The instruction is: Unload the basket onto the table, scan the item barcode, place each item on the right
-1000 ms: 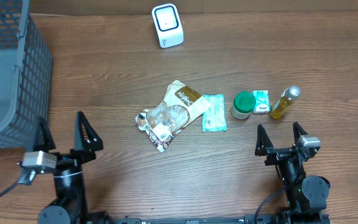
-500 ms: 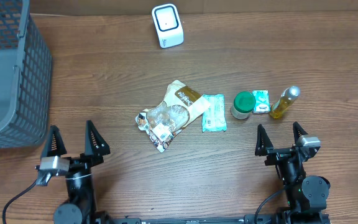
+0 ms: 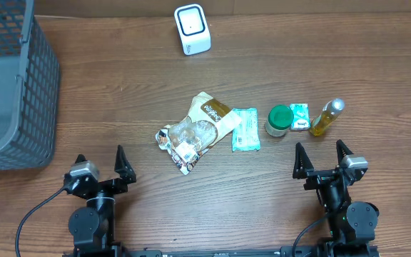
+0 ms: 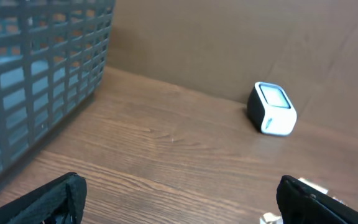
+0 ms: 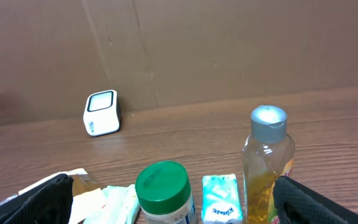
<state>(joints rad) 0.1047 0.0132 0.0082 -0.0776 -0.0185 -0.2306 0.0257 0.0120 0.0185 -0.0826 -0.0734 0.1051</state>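
Five items (image 3: 195,132), one scanner (image 3: 192,28), one basket (image 3: 43,86)

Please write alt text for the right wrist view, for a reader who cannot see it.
A green-lidded jar, a tissue packet and a bottle of yellow liquid sit in a row on a wooden table. Behind them, at left, a white scanner sits near a brown wall.

Dark wood-grain table (image 3: 120,71) under even light, plain brown wall (image 5: 229,43) with vertical seams behind it.
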